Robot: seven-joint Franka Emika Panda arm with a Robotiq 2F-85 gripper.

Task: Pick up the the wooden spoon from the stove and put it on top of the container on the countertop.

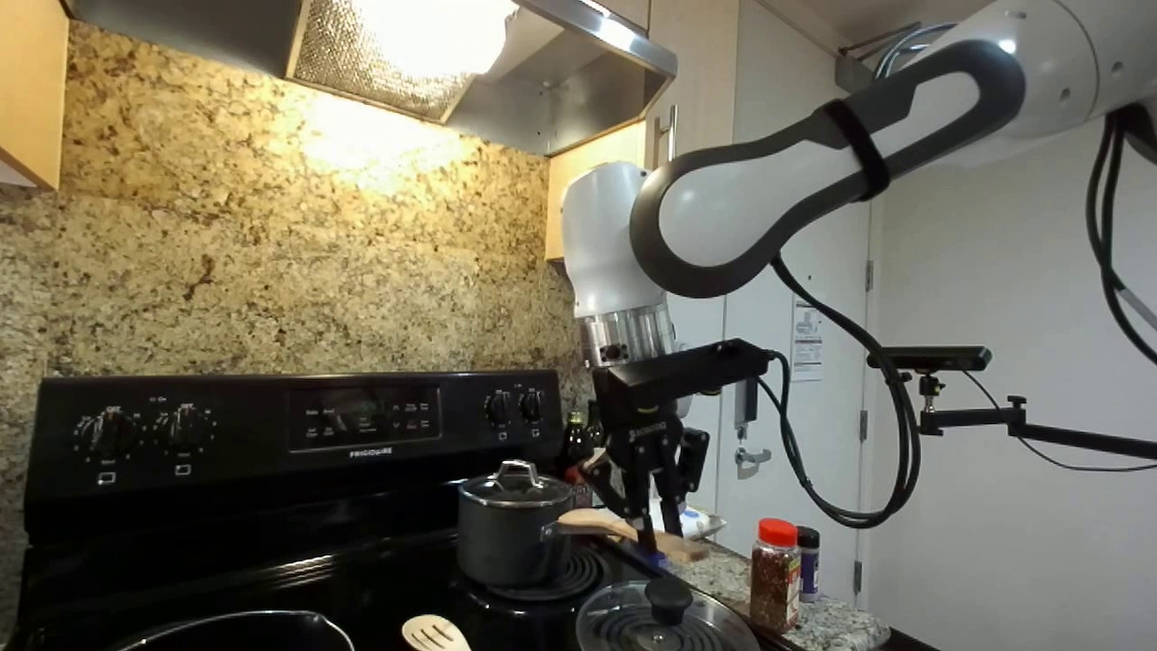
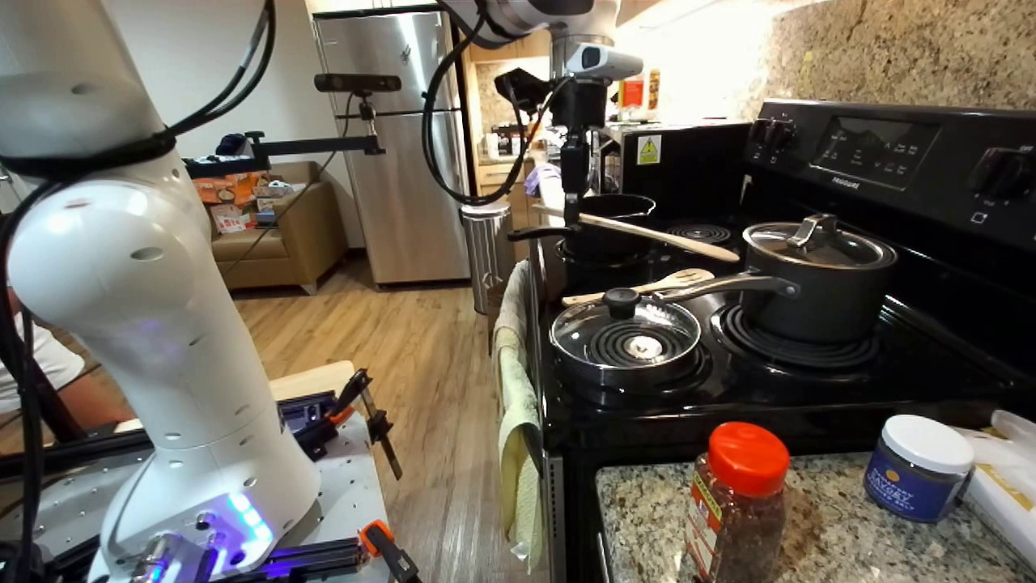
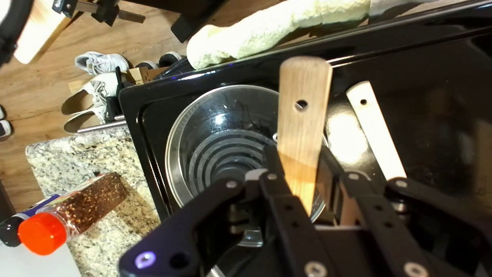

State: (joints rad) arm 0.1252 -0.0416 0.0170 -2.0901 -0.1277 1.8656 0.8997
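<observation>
Black stove (image 1: 244, 411): glossy, filling the left.
Slotted spoon (image 1: 436, 633): lying near, on the stove, not gripped.
Lidded pot (image 1: 506, 542): standing far on the stove.
Wooden spoon (image 1: 597, 522): raised above the stove, head near the pot; pick-up looks done, placing not.
Pincer (image 3: 300, 157): clamped on this spoon's handle, narrow.
Red-capped jar (image 1: 775, 579): right, on the granite surface (image 1: 850, 627); whether it is the container meant, I cannot tell.
Granite surface: next move's goal, calling for a level carry right, gentle lowering, release once balanced.

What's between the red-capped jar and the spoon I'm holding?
First countertop, then the edge of the stove and the glass lid, in the wrist view.
</observation>
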